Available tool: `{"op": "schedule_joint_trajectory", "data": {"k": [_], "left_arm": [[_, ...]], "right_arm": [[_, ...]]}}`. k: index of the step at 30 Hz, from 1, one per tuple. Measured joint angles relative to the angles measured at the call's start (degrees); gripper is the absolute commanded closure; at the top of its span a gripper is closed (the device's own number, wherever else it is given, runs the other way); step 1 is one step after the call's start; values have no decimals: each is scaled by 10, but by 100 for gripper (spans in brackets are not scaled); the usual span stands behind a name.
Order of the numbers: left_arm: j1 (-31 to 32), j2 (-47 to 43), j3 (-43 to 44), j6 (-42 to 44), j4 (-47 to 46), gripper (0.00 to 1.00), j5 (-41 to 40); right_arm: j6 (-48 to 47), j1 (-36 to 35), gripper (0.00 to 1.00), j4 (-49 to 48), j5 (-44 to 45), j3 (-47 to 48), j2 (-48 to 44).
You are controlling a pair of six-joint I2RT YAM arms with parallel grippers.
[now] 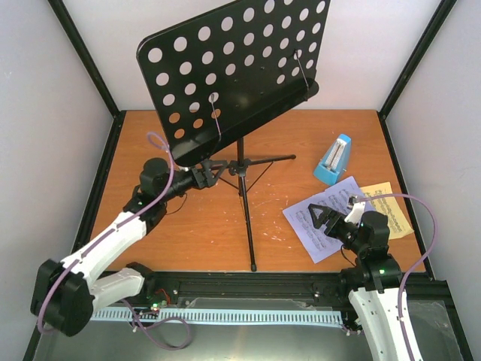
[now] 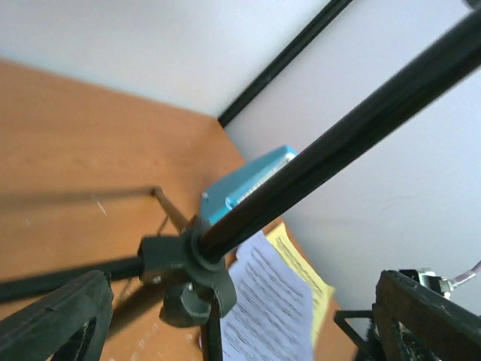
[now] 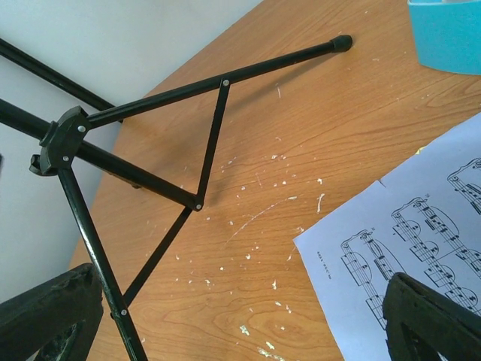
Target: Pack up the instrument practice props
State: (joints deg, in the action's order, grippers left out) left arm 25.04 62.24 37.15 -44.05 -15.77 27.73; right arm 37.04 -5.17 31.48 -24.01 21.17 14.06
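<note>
Music stand (image 1: 240, 68) stands upright, its pole just beyond my left gripper's (image 1: 209, 174) wide-open jaws, not clamped. My right gripper (image 1: 334, 218) gapes empty over the pale lavender sheet-music page (image 1: 342, 197), with the metronome (image 1: 333, 160) just beyond its jaws.

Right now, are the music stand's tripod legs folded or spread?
Spread: the music stand stands upright on the table, its tripod legs splayed wide with braces extended.

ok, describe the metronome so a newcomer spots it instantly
Start at the tall black music stand in the middle and look right, toward the far right corner. Just beyond the sheet-music pages stands the metronome: the only blue upright wedge; its neighbours are flat paper.
</note>
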Motion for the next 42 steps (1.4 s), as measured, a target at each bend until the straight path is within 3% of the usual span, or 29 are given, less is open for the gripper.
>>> {"op": "schedule_joint_trajectory", "data": {"k": [4,9,15,22,31,42], "left_arm": [[-2,-31,0,94,2,12,-16],[14,0,0,224,9,16,-9],[49,33,0,329,15,30,-15],[54,51,0,378,12,46,-35],[63,77,7,413,10,57,-57],[66,91,26,437,3,58,-89]], "right_arm": [[-4,0,0,0,0,0,0],[-9,0,0,5,0,11,2],[-13,0,0,19,9,27,-3],[-19,0,0,33,15,33,-12],[-21,0,0,35,15,32,-12],[-21,0,0,35,15,31,-12]]}}
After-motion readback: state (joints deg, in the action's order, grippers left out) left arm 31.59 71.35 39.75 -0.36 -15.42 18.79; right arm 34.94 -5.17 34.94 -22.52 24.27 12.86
